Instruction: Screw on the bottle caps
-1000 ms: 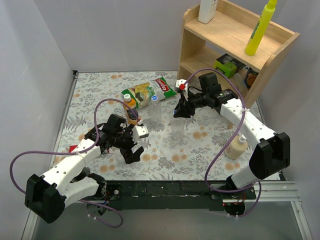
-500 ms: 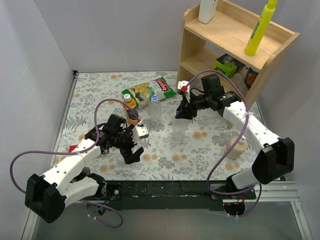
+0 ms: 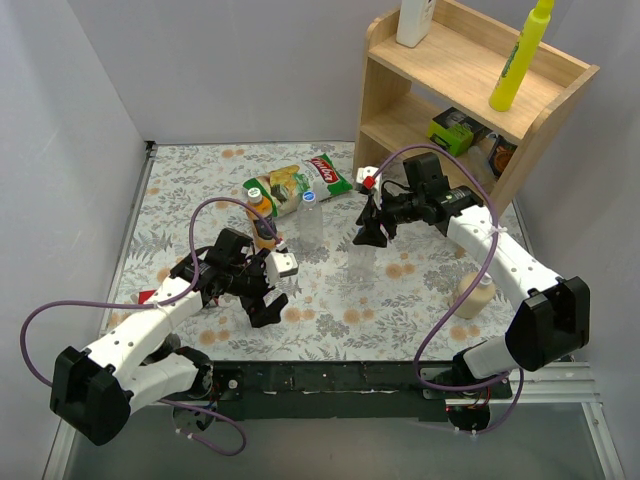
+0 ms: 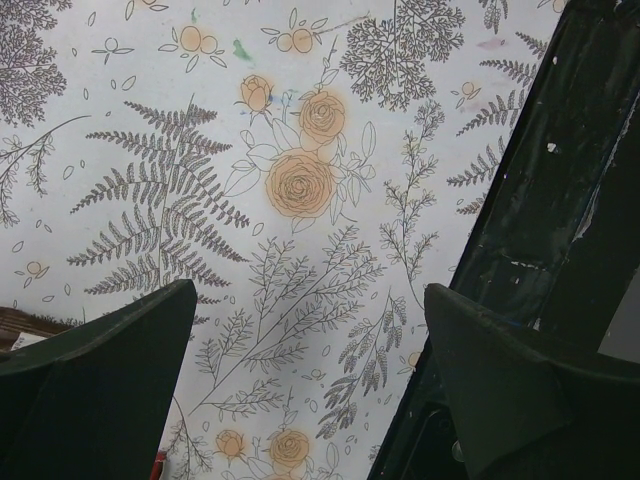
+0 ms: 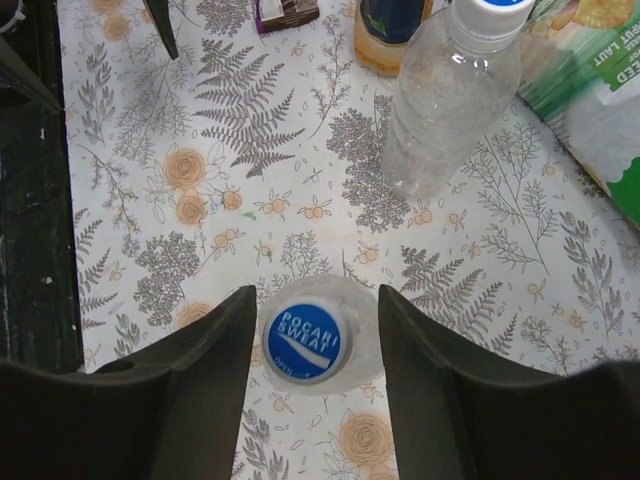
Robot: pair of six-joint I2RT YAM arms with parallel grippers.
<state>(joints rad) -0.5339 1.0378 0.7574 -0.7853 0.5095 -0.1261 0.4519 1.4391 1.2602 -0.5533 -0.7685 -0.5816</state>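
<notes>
A clear bottle (image 3: 356, 262) stands mid-table with a blue cap (image 5: 305, 340) on its neck. My right gripper (image 3: 371, 236) hangs just above it, open; in the right wrist view the right gripper (image 5: 312, 345) has a finger on each side of the cap, with gaps. A second clear bottle (image 3: 311, 222) (image 5: 448, 105) also has a blue cap (image 5: 490, 8) on it. The small orange bottle (image 3: 263, 222) (image 5: 390, 30) bears a whitish-green cap (image 3: 255, 190). My left gripper (image 3: 268, 308) (image 4: 310, 370) is open and empty, low over the floral cloth.
A snack bag (image 3: 300, 180) lies behind the bottles. A wooden shelf (image 3: 450, 70) at the back right holds a tall yellow bottle (image 3: 520, 55) and a white bottle (image 3: 415, 20). A cream pump bottle (image 3: 474, 294) stands at the right. The black front rail (image 4: 560, 230) lies beside my left gripper.
My right gripper has shifted slightly right and toward the front above the clear bottle's top. The left arm has not moved.
</notes>
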